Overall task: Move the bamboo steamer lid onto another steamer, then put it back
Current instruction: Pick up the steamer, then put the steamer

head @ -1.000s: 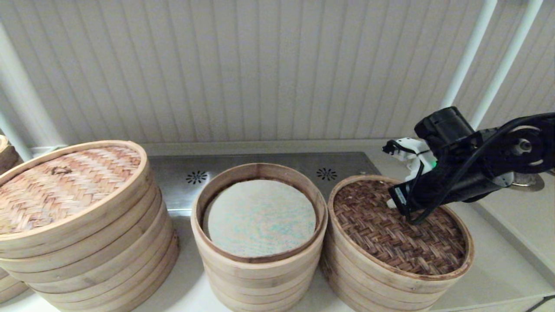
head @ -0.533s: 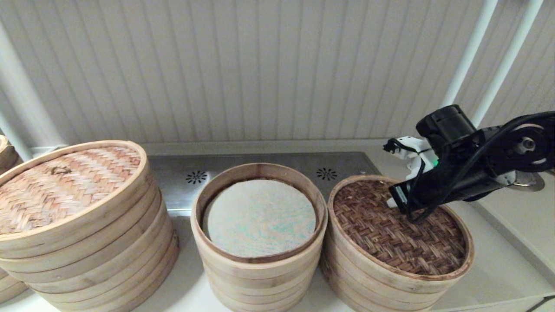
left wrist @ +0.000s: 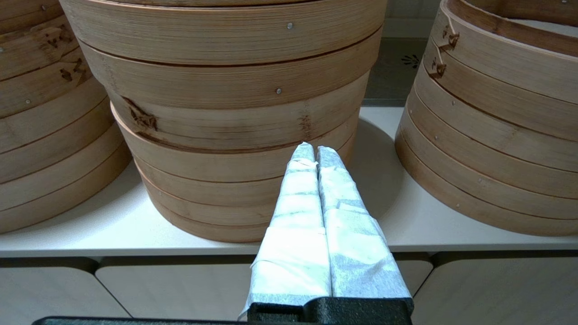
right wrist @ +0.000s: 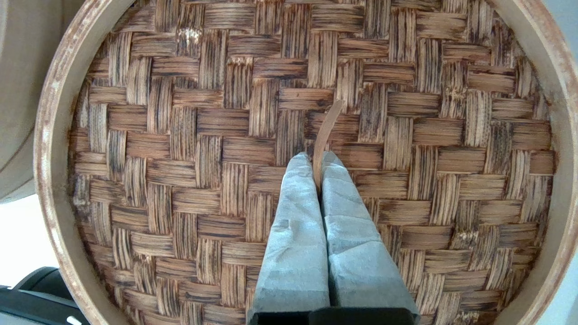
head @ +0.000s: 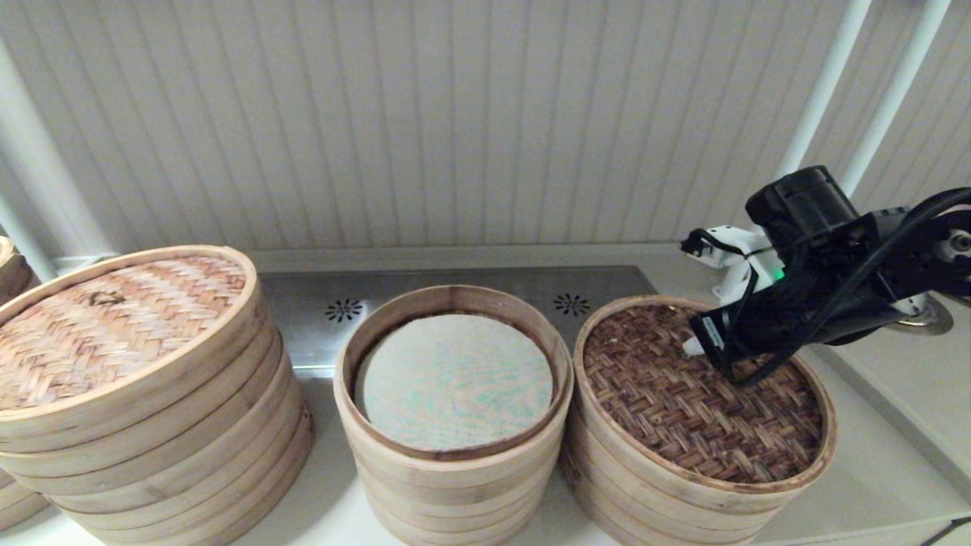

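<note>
The dark brown herringbone lid [head: 683, 409] with its pale hoop rim covers the right-hand stack of pale bamboo rings [head: 667, 504]; that stack's inside is hidden under it. In the right wrist view the lid [right wrist: 180, 135] fills the picture. My right gripper [head: 692, 347] is over the lid's far middle, shut [right wrist: 316, 158] on a thin brown strip handle [right wrist: 326, 124] that stands up from the weave. My left gripper [left wrist: 315, 149] is shut with nothing in it, low at the counter's front edge, facing the widest stack [left wrist: 226, 113]; the head view does not show it.
An uncovered narrower steamer [head: 455, 470] with a whitish-green liner [head: 455, 379] stands in the middle, close to the right stack. The widest stack [head: 152, 440] at left carries a tan woven lid [head: 114, 318]. White pipes [head: 819, 91] rise at the back right.
My right gripper has moved up and a little to the right, and the dark lid's rim has come up slightly with it. The other steamers are unchanged.
</note>
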